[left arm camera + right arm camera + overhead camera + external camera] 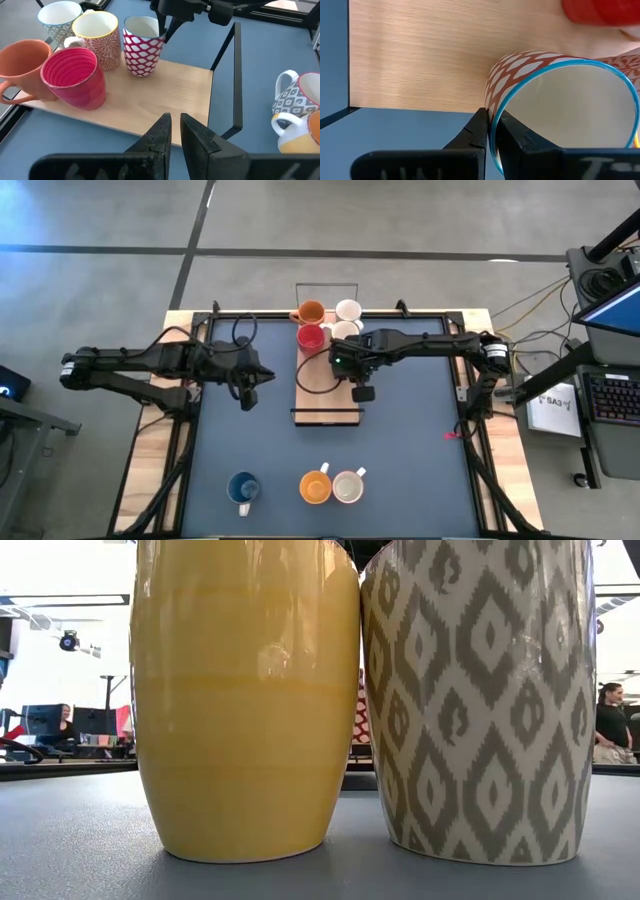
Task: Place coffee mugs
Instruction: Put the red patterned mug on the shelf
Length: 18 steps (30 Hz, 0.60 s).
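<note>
Nearest the front edge of the table [400,480] stood three mugs in a row: a blue mug [243,488], an orange mug [316,487] and a white patterned mug [348,486] just beside it, the last two touching or nearly so. Farther in lay a wooden board [322,395] with a thin black frame. My left gripper [173,131] hovered over the table just off the board's left side, its fingers pressed almost together on nothing. My right gripper [492,131] reached over the board, its fingers pinching the rim of a red-and-white patterned mug [142,45], one finger inside and one outside. Beyond it, at the board's far end, clustered a red mug [74,75], a plain orange mug [22,62] and two more patterned mugs [97,37].
</note>
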Available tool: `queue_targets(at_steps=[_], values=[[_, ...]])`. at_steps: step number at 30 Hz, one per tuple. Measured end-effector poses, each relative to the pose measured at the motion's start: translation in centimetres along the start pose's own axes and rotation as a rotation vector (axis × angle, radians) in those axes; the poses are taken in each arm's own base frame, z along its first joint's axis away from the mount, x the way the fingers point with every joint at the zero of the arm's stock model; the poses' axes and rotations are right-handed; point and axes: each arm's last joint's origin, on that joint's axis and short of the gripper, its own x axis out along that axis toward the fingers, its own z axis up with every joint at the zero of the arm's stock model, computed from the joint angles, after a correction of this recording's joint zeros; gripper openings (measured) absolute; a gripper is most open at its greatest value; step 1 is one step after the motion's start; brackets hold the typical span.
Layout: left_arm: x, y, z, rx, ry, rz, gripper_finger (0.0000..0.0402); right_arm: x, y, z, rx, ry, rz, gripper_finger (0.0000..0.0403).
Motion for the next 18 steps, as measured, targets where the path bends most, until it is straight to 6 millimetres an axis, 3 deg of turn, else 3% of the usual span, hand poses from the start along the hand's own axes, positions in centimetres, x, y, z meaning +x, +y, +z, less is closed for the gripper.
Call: queue_targets(at_steps=[10,18], values=[[0.00,0.00,0.00,0.000,0.000,0.000,0.0023,-0.09,-0.06,0.02,0.010,-0.006,-0.008,0.0076],[0.00,0.00,0.00,-0.001,0.000,0.000,0.0023,-0.91,-0.20,0.24,0.019,-0.065,-0.026,0.0088]])
